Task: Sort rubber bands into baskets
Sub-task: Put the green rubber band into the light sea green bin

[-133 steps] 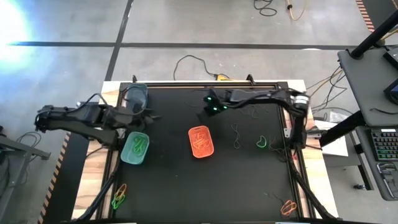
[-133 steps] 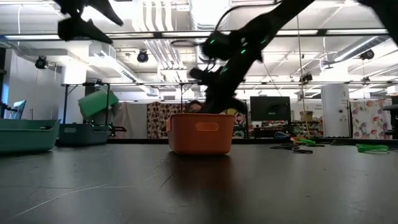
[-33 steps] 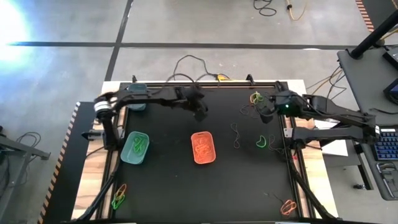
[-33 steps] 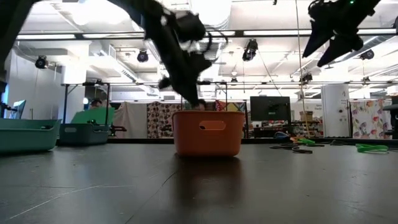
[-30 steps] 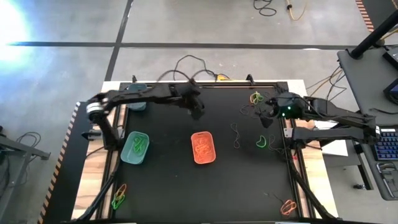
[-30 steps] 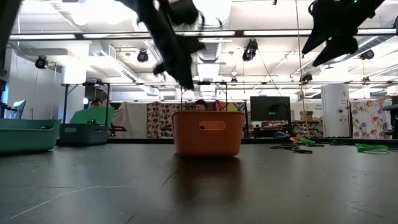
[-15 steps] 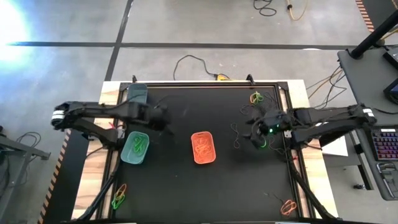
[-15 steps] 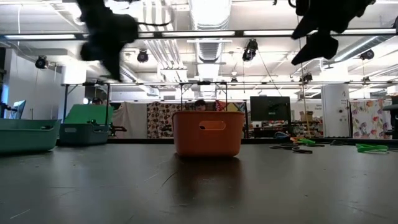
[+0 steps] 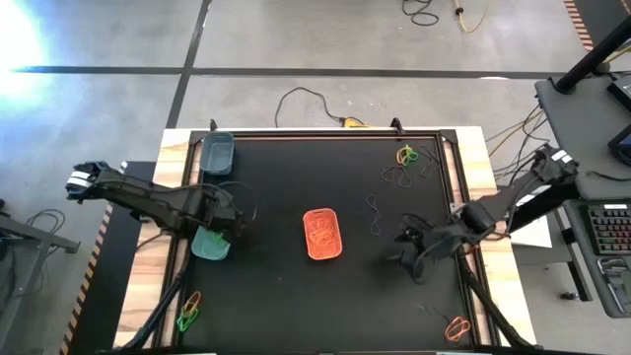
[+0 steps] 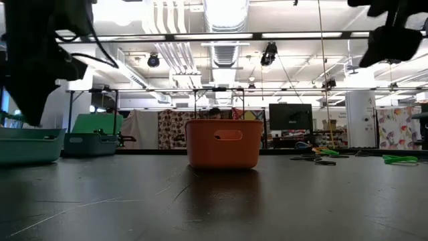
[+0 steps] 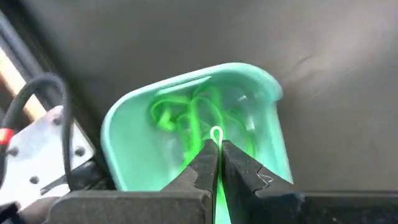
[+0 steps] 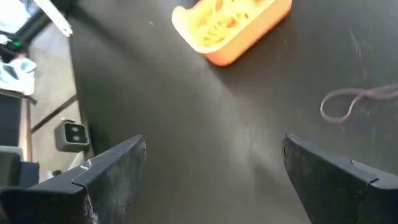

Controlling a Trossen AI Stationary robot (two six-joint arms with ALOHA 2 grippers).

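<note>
Teal basket [image 11: 261, 106]: green bands [image 11: 186, 115]. Orange basket [image 12: 249, 34]: orange bands [image 12: 221, 22].

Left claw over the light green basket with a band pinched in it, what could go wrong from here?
Two risks. The left claw is shut on a thin green rubber band above the light green basket; on release, the band might cling to a finger instead of dropping in. The right claw hangs open over bare mat, with a dark band off to one side, so a straight descent would probably miss it.
</note>
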